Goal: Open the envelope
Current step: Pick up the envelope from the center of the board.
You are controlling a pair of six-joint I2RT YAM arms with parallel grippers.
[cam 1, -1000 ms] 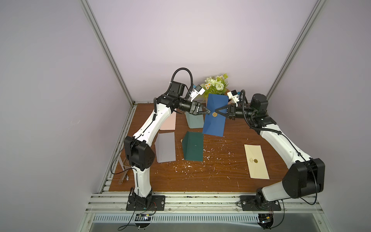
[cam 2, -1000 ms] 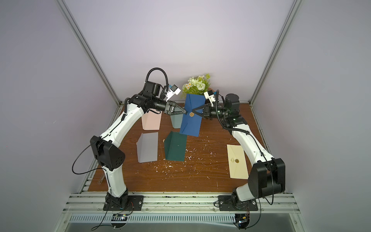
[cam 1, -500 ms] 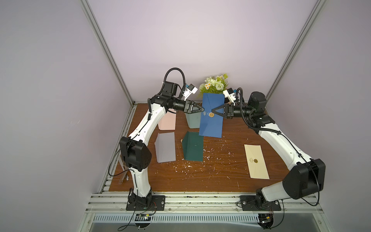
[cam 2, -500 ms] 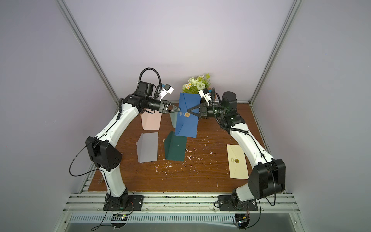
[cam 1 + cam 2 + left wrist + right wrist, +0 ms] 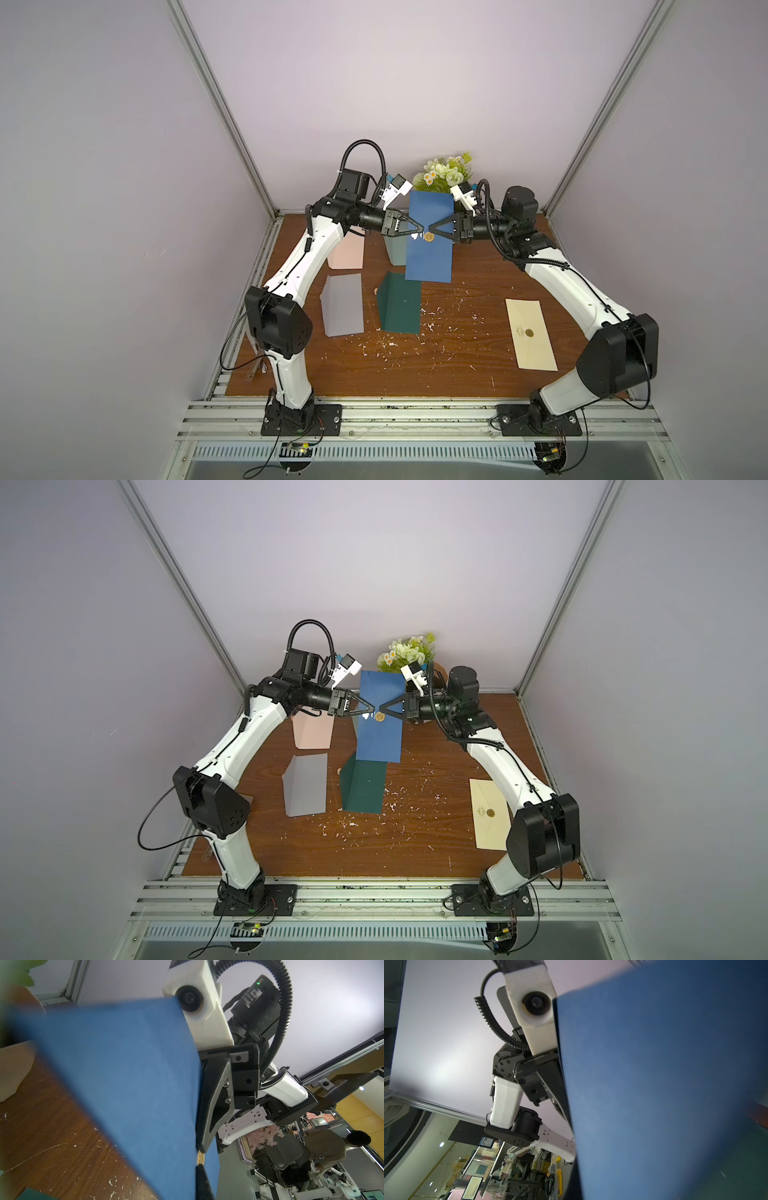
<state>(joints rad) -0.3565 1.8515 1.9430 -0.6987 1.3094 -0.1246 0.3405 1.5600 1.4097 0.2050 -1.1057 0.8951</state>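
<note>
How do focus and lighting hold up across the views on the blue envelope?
In both top views: sharp, even light, a white glint on the blue envelope beside its gold seal. Left wrist: envelope smeared toward one edge. Right wrist: envelope soft, darkening at one corner.

Pale lilac walls [image 5: 415, 83], aluminium corner posts [image 5: 222, 108], brown wooden tabletop [image 5: 415, 374].

white arm links [image 5: 299, 266] | black joints [image 5: 278, 324] | black ribbed cable [image 5: 365, 143] | black triangular fingers [image 5: 417, 227]
</note>
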